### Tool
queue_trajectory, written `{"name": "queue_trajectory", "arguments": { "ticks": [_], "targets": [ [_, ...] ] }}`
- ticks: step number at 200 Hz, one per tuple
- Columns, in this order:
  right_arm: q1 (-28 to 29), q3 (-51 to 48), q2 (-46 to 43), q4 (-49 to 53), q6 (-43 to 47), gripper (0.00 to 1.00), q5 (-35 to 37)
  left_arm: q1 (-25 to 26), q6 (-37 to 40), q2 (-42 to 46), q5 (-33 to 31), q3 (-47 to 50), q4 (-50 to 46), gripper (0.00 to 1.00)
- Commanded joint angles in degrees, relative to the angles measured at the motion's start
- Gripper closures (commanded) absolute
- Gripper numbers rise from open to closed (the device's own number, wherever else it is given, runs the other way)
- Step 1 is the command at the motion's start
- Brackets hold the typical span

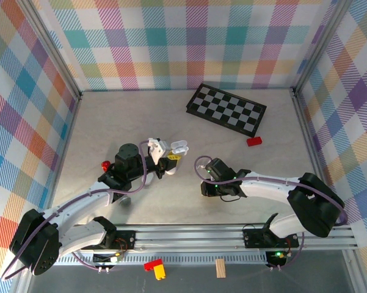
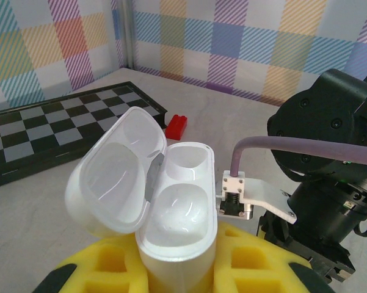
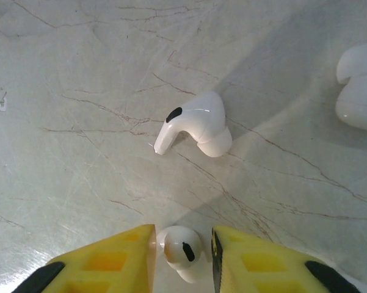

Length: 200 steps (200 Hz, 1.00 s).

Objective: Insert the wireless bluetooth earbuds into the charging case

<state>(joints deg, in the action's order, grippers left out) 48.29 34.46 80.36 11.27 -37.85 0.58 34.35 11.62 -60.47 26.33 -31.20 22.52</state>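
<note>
My left claw (image 2: 177,274) is clamped on the open case (image 2: 174,183), and both of its sockets are empty. Right of the case, my right claw (image 3: 182,259) straddles an earbud (image 3: 180,246); I cannot tell whether it is pinching it or loose. A second earbud (image 3: 192,129) lies on the surface (image 3: 79,122) just beyond. They look light, glossy and probably slippery, so I'd grip the bulb gently.

This is a robot lab's test cell. The table (image 1: 171,116) is boxed in on its left, far and right sides by walls (image 1: 189,43) of bright plaid print, with aluminium posts (image 1: 60,61) rising from its far corners. A slotted aluminium rail (image 1: 189,235) runs along the table's near edge, and two cabled arms (image 1: 79,207) are bolted there. Loose props lie on the table: a chessboard (image 1: 227,108) at its far side and a red block (image 1: 254,141) towards its right.
</note>
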Motion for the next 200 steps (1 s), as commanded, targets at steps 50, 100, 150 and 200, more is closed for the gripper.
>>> {"name": "queue_trajectory", "arguments": {
  "ticks": [50, 100, 150, 200],
  "targets": [
    [-0.2, -0.7, -1.3, -0.7, -0.6, 0.68, -2.9, -0.2, 0.5, 0.5, 0.0, 0.9, 1.0, 0.9],
    [-0.1, -0.8, 1.3, -0.7, -0.2, 0.7, -2.7, -0.2, 0.6, 0.6, 0.0, 0.6, 0.9, 0.9],
    [-0.1, -0.9, 2.4, -0.5, 0.2, 0.8, -2.4, -0.2, 0.9, 1.1, -0.2, 0.6, 0.3, 0.89],
    [-0.1, -0.7, -2.5, -0.6, 2.7, 0.84, 1.7, -0.2, 0.9, 0.7, -0.6, 0.6, 0.3, 0.89]
  ]
}}
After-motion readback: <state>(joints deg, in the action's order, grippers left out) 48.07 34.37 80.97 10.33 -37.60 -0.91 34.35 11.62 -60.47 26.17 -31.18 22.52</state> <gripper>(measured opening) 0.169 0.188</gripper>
